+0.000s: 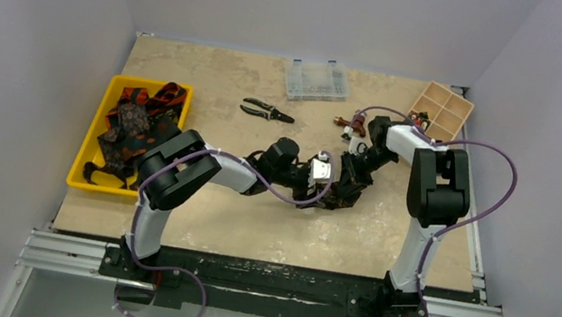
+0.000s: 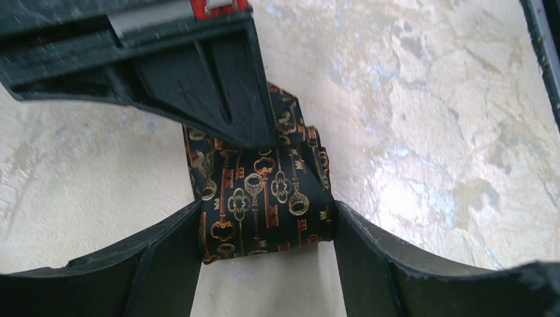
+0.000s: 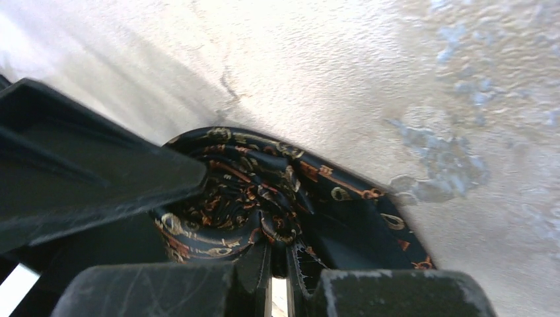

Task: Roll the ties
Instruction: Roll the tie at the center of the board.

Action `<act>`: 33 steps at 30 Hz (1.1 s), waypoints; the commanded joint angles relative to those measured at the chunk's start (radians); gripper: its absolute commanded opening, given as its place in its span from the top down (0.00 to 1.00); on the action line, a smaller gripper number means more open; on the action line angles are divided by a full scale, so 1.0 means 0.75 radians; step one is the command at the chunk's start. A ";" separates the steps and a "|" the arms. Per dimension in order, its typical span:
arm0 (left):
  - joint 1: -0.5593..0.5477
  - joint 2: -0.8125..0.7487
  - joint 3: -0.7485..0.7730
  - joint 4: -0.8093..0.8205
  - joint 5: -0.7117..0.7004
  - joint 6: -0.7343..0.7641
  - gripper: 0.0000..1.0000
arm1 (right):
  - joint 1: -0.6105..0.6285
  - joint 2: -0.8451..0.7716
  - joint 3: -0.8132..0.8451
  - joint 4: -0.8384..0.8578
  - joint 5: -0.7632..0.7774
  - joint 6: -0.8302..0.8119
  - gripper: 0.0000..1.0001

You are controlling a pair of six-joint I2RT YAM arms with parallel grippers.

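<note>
At table centre, a shade toward 3 o'clock, the rolled tie [image 2: 264, 198] rests on the bare surface. The left gripper [image 2: 267, 206] brackets it, one finger touching each flank. The right gripper [image 3: 280, 254] is pinched tight on cloth at the coil's core.

Judgement: hold tension at the core and square both flanks, or the spiral may telescope and loosen.

Containers:
- The yellow tray [image 1: 81, 177] at 9 o'clock holds a heap of unrolled ties [image 1: 131, 129].
- The contents of the clear box [image 1: 316, 81] at 12 o'clock and the wooden divided box [image 1: 440, 112] at 1 o'clock are too small to identify.
</note>
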 commanded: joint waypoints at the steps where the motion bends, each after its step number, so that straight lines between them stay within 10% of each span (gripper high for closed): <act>1: 0.005 0.062 -0.019 0.276 0.077 -0.088 0.33 | 0.006 0.096 0.024 0.200 0.401 0.028 1.00; 9: 0.003 0.220 -0.048 0.635 0.097 -0.227 0.24 | 0.042 0.145 0.017 0.229 0.523 0.046 1.00; 33: -0.062 0.423 0.094 0.867 -0.068 -0.403 0.40 | 0.145 0.196 0.080 0.198 0.709 0.080 1.00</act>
